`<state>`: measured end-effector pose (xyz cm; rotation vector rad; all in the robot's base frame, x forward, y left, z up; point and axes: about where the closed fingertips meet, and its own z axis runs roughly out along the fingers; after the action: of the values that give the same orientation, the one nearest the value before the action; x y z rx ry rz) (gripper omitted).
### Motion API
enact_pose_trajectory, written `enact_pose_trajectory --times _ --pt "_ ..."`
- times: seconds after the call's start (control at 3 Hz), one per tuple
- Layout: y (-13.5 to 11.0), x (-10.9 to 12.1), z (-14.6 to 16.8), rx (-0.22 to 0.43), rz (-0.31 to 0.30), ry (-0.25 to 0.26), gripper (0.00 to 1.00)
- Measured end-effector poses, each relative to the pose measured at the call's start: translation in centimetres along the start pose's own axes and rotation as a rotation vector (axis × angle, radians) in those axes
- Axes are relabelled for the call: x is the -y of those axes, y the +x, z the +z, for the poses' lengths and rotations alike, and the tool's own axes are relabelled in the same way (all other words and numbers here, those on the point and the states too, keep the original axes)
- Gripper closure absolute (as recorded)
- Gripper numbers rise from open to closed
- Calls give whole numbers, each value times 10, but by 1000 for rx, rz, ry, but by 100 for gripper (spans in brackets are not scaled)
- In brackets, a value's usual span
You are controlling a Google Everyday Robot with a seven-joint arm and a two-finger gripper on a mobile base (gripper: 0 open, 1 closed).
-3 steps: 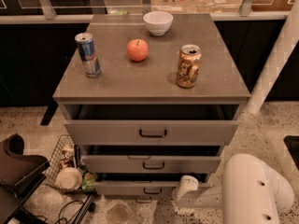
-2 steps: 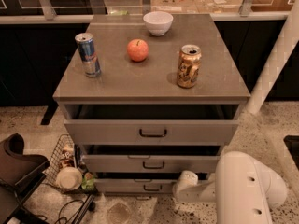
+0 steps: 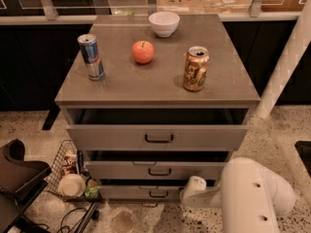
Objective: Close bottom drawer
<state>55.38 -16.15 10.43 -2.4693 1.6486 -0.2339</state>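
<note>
The grey cabinet (image 3: 233, 84) has three drawers, all pulled out a little. The bottom drawer (image 3: 126, 192) is the slimmest, with a small dark bar handle (image 3: 158, 194), and sits lowest near the floor. The white arm (image 3: 255, 193) reaches in from the lower right. Its gripper (image 3: 193, 189) is at the right end of the bottom drawer's front, touching or almost touching it. Its fingertips are hidden behind the white wrist.
On the cabinet top stand a blue can (image 3: 91, 56), an orange-red apple (image 3: 143, 51), a gold can (image 3: 196, 68) and a white bowl (image 3: 164, 23). A wire basket (image 3: 60, 166) with clutter and a dark chair (image 3: 19, 174) stand on the floor at the left. A white post (image 3: 286, 57) rises at the right.
The arm has moved left and a little forward, bringing the gripper closer against the bottom drawer's right end. The drawer looks slightly less far out.
</note>
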Motion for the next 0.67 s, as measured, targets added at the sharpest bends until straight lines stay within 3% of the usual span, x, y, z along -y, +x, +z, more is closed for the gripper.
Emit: enact_pose_trajectory --times 0.67 --pt "-3 -9 -2 -2 4 1 59"
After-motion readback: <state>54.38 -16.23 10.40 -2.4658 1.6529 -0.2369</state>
